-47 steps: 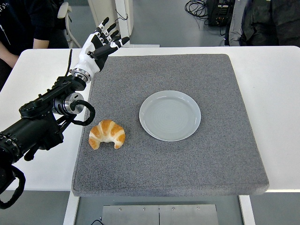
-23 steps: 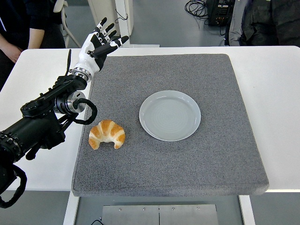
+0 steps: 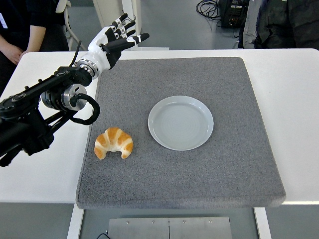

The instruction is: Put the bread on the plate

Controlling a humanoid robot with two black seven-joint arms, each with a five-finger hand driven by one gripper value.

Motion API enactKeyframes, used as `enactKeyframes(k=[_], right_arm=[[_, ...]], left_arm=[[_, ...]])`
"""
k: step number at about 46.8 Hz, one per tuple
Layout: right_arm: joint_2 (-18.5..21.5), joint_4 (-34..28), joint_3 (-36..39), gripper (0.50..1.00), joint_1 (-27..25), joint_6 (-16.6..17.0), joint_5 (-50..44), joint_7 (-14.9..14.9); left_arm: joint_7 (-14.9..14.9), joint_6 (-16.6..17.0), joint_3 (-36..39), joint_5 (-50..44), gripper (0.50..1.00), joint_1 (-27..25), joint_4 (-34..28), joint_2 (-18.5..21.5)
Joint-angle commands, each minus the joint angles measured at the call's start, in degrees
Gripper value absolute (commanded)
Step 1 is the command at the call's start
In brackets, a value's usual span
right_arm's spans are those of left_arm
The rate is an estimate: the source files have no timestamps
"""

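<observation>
A golden croissant point(image 3: 114, 142) lies on the grey mat point(image 3: 224, 169) near its left edge. A pale grey plate point(image 3: 181, 122) sits empty at the mat's middle, to the right of the croissant. My left hand point(image 3: 117, 42) is raised over the mat's far left corner, fingers spread, holding nothing. It is well behind the croissant and apart from it. My right hand is out of view.
The mat lies on a white table point(image 3: 294, 99). A person in dark clothes point(image 3: 25, 22) stands at the table's far left corner. Another dark-clad figure point(image 3: 281, 22) and cables point(image 3: 212, 9) are at the back right.
My left arm has lifted and swung right and farther back; the hand now points toward the right with fingers spread. The croissant and the plate have not moved.
</observation>
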Motion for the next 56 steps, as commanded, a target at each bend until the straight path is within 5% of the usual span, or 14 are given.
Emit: enactKeyframes(k=[1, 17, 30, 40, 51, 56], right_arm=[[0.0, 0.0, 0.0, 1.0, 0.0, 0.0, 0.0, 0.0], [0.0, 0.0, -0.1, 1.0, 0.2, 0.0, -0.1, 0.0], [0.0, 0.0, 0.0, 1.0, 0.8, 0.0, -0.1, 0.0], [0.0, -0.2, -0.1, 1.0, 0.8, 0.0, 0.0, 0.0], [0.0, -0.1, -0.1, 1.0, 0.9, 0.0, -0.1, 0.0], [0.0, -0.1, -0.1, 1.0, 1.0, 0.0, 0.0, 0.0]], left_arm=[[2.6, 2.1, 3.1, 0.2, 0.949, -2.7, -5.8, 2.8], [5.2, 2.3, 35.1, 1.6, 0.948, -25.9, -18.6, 16.4], [9.7, -2.0, 51.1, 9.9, 0.949, -40.3, -27.3, 21.0], [13.1, -8.5, 53.2, 17.3, 0.949, -44.2, -30.9, 24.8], [12.8, -22.5, 52.9, 28.2, 0.949, -43.5, -31.7, 32.4], [12.2, -23.8, 52.6, 31.5, 0.949, -40.8, -31.7, 34.5]])
